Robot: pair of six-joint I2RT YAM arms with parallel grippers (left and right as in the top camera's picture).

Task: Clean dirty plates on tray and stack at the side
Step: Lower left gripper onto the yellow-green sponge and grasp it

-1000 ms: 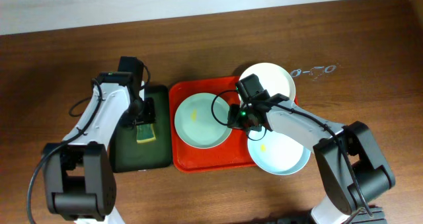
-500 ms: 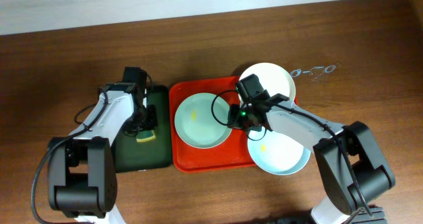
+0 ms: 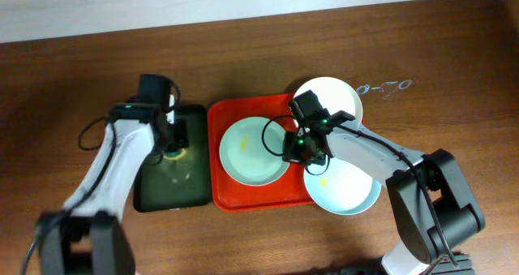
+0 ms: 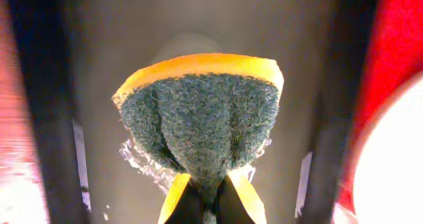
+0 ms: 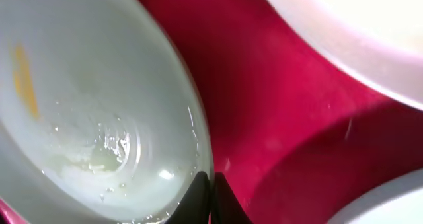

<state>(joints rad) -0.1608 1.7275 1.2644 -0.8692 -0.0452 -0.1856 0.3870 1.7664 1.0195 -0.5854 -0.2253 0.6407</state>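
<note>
- The worktop is dark brown wood with visible grain; a pale wall strip runs along the top edge of the overhead view.
- The red tray lies at the centre of the frame, with a narrower dark green tray just beside it on the left.
- The left plate, pale mint with a yellow smear, sits inside the red tray.
- The upper plate, whiter, overhangs the tray's upper right corner.
- The lower plate overhangs the tray's lower right corner and also shows a yellow mark.
- The right fingers are nearly pressed together, pinching the right rim of the left plate; the right arm crosses above the lower plate.
- The left fingers pinch a sponge, green scouring face bulging and yellow layer behind, above the green tray, where wet droplets show.
- A small clear object lies on the worktop at upper right; what it is cannot be told.
</note>
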